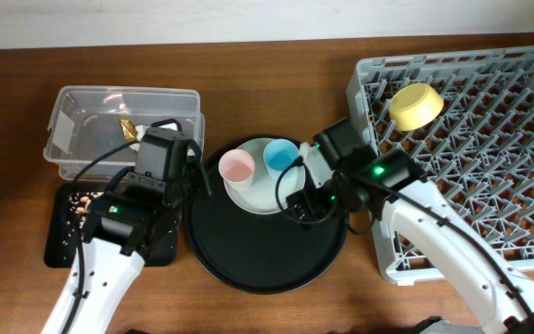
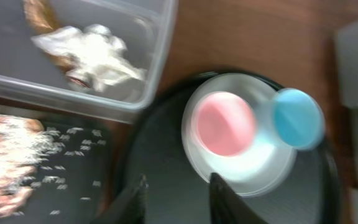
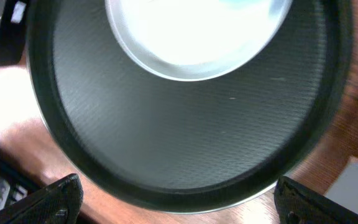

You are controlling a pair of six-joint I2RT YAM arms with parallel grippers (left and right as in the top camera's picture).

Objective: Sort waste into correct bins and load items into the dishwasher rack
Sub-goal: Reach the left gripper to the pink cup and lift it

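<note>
The pale plate [image 1: 269,188] lies on the round black tray [image 1: 267,250] and carries the pink cup [image 1: 236,167] and the blue cup [image 1: 281,153]. The yellow bowl [image 1: 415,105] sits tilted in the grey dishwasher rack [image 1: 499,148]. The napkin [image 2: 98,53] and gold-brown wrapper [image 2: 39,15] lie in the clear tub [image 1: 123,102]. Food scraps [image 2: 5,155] are in the black rectangular tray [image 1: 63,246]. My left gripper [image 2: 179,196] hovers over the round tray's left side, its fingers a little apart and empty. My right gripper [image 3: 179,199] stands wide open over the round tray's rim [image 3: 185,186], holding nothing.
The two bins sit side by side at the left, the clear tub behind the black one. The rack fills the right side, its near-left corner [image 1: 387,264] close to the right arm. Bare wooden table [image 1: 276,83] shows behind the round tray.
</note>
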